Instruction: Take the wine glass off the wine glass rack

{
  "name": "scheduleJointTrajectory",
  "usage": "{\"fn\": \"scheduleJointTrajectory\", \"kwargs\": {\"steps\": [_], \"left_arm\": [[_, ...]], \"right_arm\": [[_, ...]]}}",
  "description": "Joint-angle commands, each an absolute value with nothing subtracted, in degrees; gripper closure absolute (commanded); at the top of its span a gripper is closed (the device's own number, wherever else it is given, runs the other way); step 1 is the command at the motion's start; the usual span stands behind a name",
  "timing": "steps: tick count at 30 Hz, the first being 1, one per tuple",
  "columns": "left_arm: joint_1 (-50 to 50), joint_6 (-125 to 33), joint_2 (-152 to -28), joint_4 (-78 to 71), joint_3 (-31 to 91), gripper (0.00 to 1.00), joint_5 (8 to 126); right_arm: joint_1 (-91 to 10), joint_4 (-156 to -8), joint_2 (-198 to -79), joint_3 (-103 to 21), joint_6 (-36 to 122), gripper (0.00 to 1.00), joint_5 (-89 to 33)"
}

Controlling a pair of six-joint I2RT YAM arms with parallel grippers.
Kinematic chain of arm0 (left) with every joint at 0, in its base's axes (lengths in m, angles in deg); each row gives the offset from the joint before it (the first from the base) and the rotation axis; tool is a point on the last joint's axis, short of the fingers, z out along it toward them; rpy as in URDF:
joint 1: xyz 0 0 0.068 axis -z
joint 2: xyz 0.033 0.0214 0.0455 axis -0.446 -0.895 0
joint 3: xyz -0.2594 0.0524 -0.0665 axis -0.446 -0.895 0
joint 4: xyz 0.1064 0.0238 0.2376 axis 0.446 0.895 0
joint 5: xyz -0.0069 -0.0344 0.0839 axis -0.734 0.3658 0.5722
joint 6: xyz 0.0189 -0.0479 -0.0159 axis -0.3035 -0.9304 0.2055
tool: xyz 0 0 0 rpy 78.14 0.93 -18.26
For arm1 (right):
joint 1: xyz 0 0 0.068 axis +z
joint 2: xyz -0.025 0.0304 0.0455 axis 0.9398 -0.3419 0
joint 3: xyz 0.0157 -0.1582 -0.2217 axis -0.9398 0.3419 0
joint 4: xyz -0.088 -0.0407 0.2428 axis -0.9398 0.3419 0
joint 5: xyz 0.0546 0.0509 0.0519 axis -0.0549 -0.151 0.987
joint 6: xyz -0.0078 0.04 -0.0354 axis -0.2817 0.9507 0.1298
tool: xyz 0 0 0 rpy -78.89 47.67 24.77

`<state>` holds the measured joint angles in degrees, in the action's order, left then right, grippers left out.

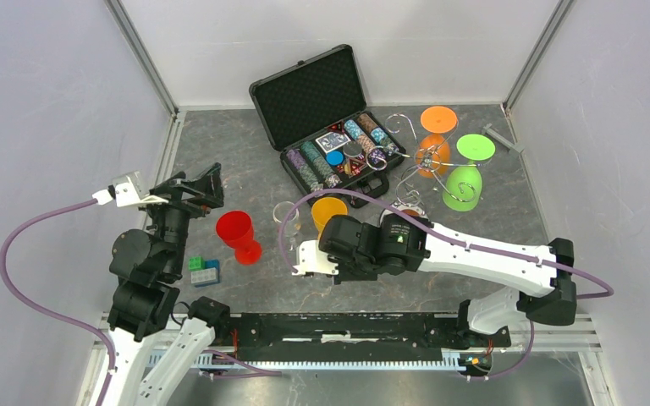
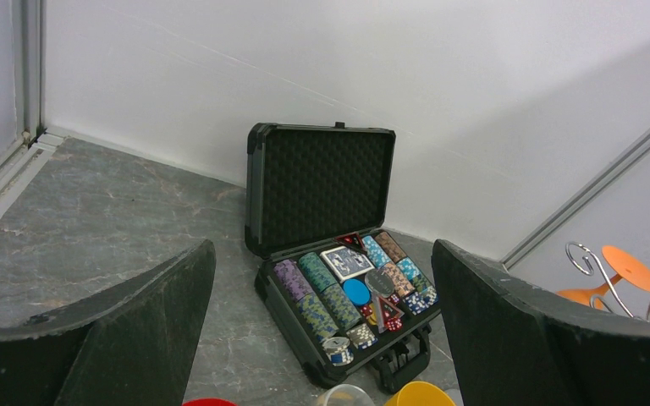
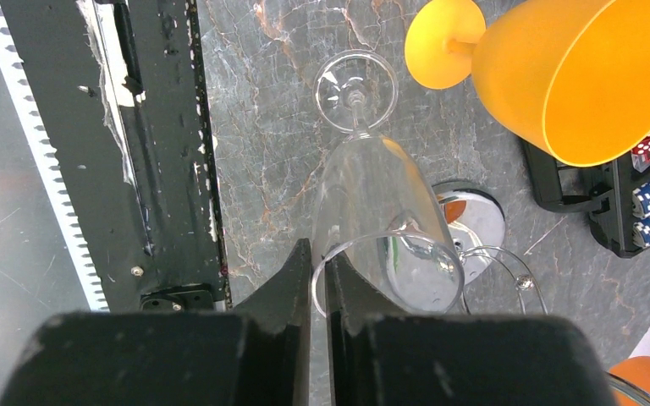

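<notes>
Beside the yellow cup (image 3: 559, 76), the right gripper (image 3: 318, 255) clamps a clear, slender wine glass (image 3: 364, 179) by its rim.

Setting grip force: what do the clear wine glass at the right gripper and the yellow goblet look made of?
The clear wine glass: glass or clear plastic, glossy; transparent with sharp highlights. The yellow goblet: probably plastic, satin; opaque colour, soft sheen.

The wine glass (image 3: 372, 194) is clear, glossy glass. The wine glass rack (image 3: 482, 222) is mirror-bright chrome. The yellow goblet (image 3: 575, 76) looks like satin plastic. The desk (image 3: 254, 127) is grey, marbled and dull. Dimpled black foam lines the chip case (image 2: 326, 190).
</notes>
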<state>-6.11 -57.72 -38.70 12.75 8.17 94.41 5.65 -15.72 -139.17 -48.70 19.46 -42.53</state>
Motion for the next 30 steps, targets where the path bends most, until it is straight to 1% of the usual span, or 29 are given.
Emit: {"fn": "scheduleJointTrajectory", "kwargs": {"steps": [1,3,6,9,11,14,17,19,23,25,27,30], "left_arm": [[-6.11,-55.96,-38.56,12.35,8.53,0.00,93.59],[-6.10,-56.00,-38.49,12.26,8.53,0.00,93.73],[-6.07,-56.01,-38.51,12.21,8.65,0.00,93.77],[-6.05,-56.08,-38.45,12.09,8.68,0.00,93.95],[-6.07,-56.24,-38.34,12.04,8.59,0.00,93.94],[-6.06,-56.35,-38.13,11.66,8.74,0.00,94.18],[-6.08,-56.31,-37.66,10.58,8.85,0.00,94.58],[-6.05,-56.21,-37.38,10.08,8.88,0.00,94.58],[-6.10,-56.18,-37.26,9.98,9.04,0.00,94.55],[-6.11,-56.18,-37.29,10.03,8.93,0.00,94.50],[-6.09,-56.39,-37.30,10.05,8.68,0.00,94.47],[-6.04,-56.53,-37.19,10.15,8.60,0.00,94.47]], "right_arm": [[6.02,-15.89,-139.63,-51.56,18.90,0.85,-42.88],[6.02,-15.94,-139.91,-51.57,18.77,0.84,-42.68],[6.01,-16.03,-140.50,-51.62,18.72,0.80,-43.50],[6.02,-16.69,-140.70,-52.31,18.40,0.73,-44.75],[6.08,-17.59,-140.80,-53.63,18.32,0.63,-48.38],[6.10,-18.49,-141.34,-56.02,18.64,0.51,-53.78],[6.15,-19.39,-140.77,-57.45,18.07,0.36,-54.16],[6.10,-20.39,-139.83,-57.78,17.63,0.31,-53.83],[6.19,-23.71,-137.05,-60.11,17.06,0.30,-52.83],[6.19,-27.12,-135.28,-61.16,17.22,0.29,-54.98],[6.19,-31.48,-133.39,-62.12,18.00,0.28,-59.07],[6.11,-39.30,-131.38,-64.08,19.33,0.25,-69.87]]}}
